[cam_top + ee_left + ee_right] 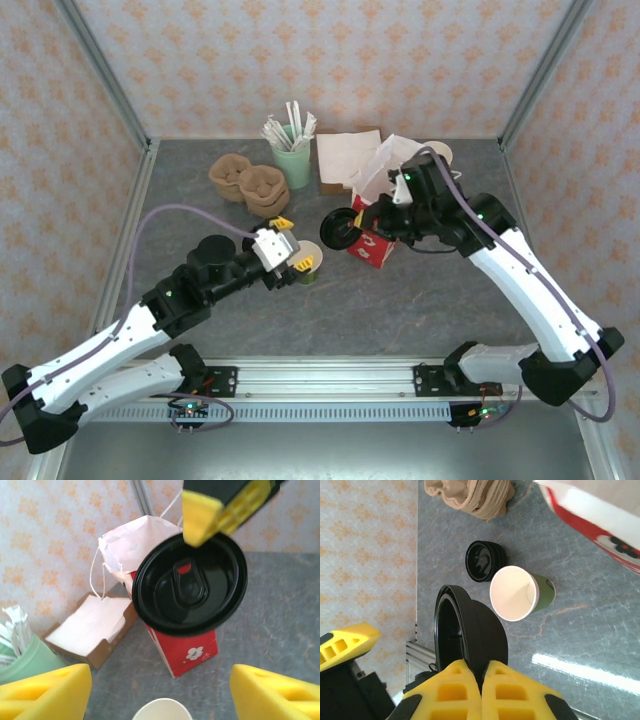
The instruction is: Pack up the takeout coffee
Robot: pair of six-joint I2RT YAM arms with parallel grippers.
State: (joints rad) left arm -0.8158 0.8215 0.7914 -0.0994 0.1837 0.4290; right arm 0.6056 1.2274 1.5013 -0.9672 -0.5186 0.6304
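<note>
Nearest the bases, left of centre: left claw (292, 244), yellow fingers (45, 692) spread wide, clamped on nothing.

Just past its tip, upright on the grey tabletop (420, 300): cup (308, 262), dark green outside, cream inside, mouth open upward, no lid on it. In the left wrist view, cup rim low between the two fingers, touched by neither.

Just beside the cup, on the side toward the left wall: low lid pile (485, 560), black, resting flat on the tabletop.

A little farther, up in the air to the right of the cup: lid (338, 230), round, black, held on edge, top face with its sip tab turned toward the left claw. Right claw (355, 220) pinched tight on the lid's rim, its two fingers almost together with the rim between them. Lid well clear of the cup.

Directly behind the lid: bag (378, 245), red below, white above, standing upright, top open and crumpled, string handles hanging loose. Right arm reaching in over it.

Farther back, toward the rear wall, left to right: brown pulp trays (250, 182), nested in a loose heap; green holder (292, 158) stuffed with white wrapped sticks; flat cardboard box of napkins (345, 155), just beside the bag's open top.
</note>
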